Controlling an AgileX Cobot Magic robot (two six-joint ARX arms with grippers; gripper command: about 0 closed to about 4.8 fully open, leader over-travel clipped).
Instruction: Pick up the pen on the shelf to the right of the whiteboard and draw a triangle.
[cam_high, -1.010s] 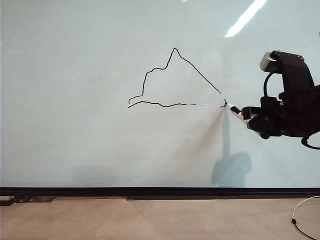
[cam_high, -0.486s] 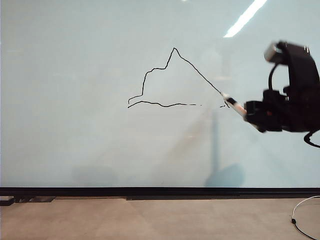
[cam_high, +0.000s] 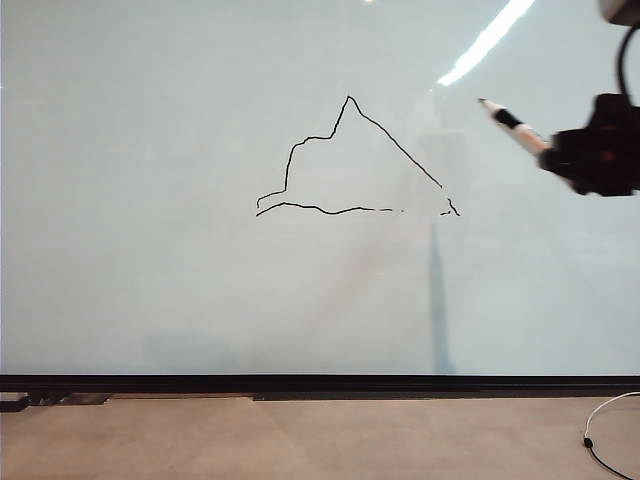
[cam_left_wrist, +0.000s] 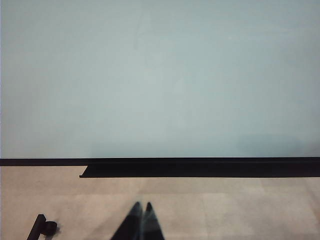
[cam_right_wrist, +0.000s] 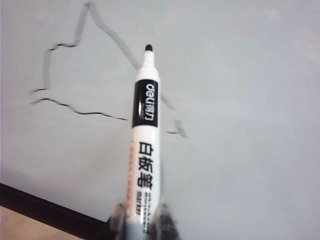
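The whiteboard (cam_high: 150, 150) fills most of the exterior view. On it is the triangle (cam_high: 396, 143), a wobbly black outline with a peaked top and a gap in its base near the right corner. My right gripper (cam_high: 556, 150) is at the right edge, shut on the pen (cam_high: 515, 125). The pen's black tip points up-left and is off the board, above and right of the triangle's right corner. In the right wrist view the pen (cam_right_wrist: 144, 130) sticks out from the gripper (cam_right_wrist: 142, 220) in front of the triangle (cam_right_wrist: 80, 112). My left gripper (cam_left_wrist: 142, 206) is shut and holds nothing, low over the tan surface.
A black shelf (cam_high: 320, 383) runs along the whiteboard's bottom edge; it also shows in the left wrist view (cam_left_wrist: 200, 170). A thin cable (cam_high: 600, 430) lies on the tan surface at the right. A small black part (cam_left_wrist: 42, 227) sits near the left gripper.
My right gripper has lifted the pen off the board and carried it up and to the right. A short stroke now marks the triangle's right corner. The left arm has not moved.
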